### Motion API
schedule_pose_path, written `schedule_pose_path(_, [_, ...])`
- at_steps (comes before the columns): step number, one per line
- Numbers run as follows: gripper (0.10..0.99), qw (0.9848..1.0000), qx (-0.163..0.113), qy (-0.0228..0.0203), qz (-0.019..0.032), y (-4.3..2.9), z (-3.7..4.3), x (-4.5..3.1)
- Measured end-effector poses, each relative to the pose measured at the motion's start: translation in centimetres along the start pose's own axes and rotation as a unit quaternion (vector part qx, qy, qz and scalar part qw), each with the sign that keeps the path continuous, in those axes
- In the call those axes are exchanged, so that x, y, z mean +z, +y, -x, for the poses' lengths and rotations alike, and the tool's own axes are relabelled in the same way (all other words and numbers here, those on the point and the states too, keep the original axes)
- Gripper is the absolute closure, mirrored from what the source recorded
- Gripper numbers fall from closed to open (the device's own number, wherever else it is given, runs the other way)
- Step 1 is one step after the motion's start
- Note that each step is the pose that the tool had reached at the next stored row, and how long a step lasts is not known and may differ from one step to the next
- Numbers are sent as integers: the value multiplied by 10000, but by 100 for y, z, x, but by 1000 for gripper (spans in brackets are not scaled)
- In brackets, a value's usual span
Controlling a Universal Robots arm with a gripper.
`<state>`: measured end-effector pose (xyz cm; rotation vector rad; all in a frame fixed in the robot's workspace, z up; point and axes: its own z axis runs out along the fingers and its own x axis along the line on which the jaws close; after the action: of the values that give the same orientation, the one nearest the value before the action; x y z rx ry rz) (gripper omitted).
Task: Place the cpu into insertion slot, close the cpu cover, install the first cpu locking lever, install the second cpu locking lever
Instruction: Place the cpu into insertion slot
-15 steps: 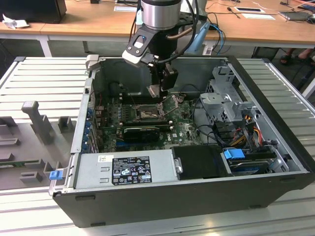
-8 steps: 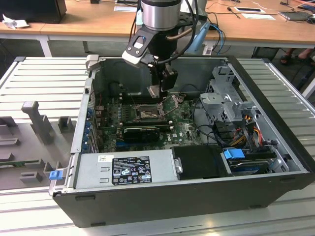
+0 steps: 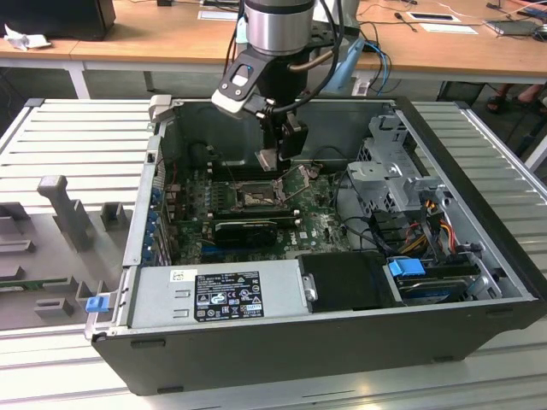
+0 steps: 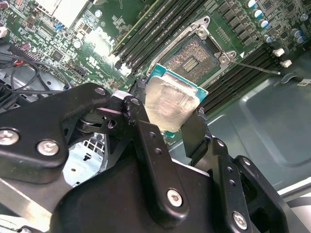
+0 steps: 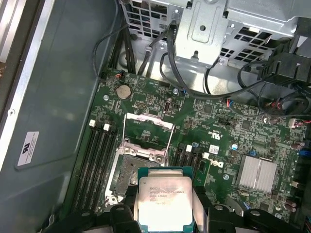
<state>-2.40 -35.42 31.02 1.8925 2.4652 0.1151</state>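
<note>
Hovering over insertion slot (image 4: 191, 57): gripper (image 4: 167, 121) clamped on cpu (image 4: 170, 99), cpu cover (image 5: 149, 120) raised, memory slots (image 5: 99, 162) alongside.

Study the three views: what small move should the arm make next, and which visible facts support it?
Probably ease the tool, shut on the cpu, sideways until the chip sits squarely over the insertion slot. In the first wrist view the cpu hangs offset, overlapping one edge of the empty slot, and the cpu cover stands open.

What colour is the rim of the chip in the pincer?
Teal-green rim around the pale silver face of the small square cpu; clearest in the first wrist view.
</note>
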Motion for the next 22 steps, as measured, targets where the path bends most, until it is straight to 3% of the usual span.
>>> schedule_pose_path(22, [553, 10000, 95, -8, 1, -6, 2, 80])
